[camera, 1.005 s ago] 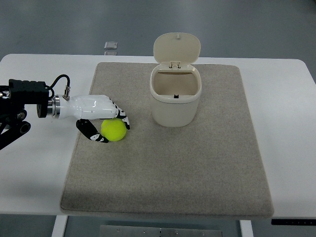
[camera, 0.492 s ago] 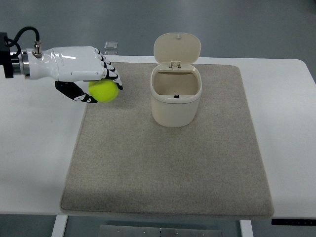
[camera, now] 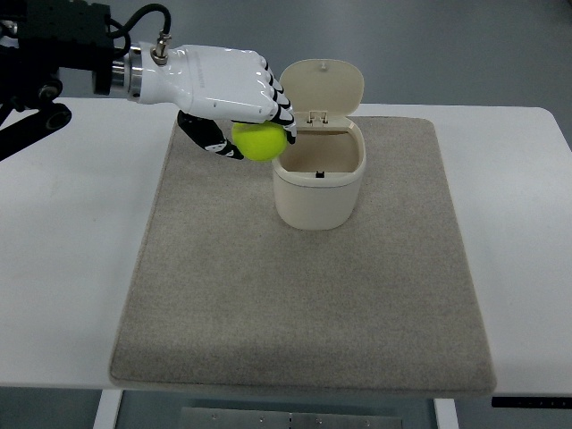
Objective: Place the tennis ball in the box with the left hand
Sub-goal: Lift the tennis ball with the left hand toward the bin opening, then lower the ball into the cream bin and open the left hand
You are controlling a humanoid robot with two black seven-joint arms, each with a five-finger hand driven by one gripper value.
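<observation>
1. Under the curled fingers of the left hand [camera: 234, 98] sits the tennis ball [camera: 260, 141], raised above the mat and just beside the left rim of the box [camera: 318, 183].
2. Fingers [camera: 279, 107] wrap over the top of the ball while the dark thumb presses it from below on the left, so the hand is clamped on the ball.
3. Its white shell and black arm reach in from the upper left edge.
4. That box is a cream bin standing upright on the grey mat [camera: 304, 295], its hinged lid [camera: 321, 85] tipped open at the back.
5. Mat and box rest on a white table [camera: 63, 268].
</observation>
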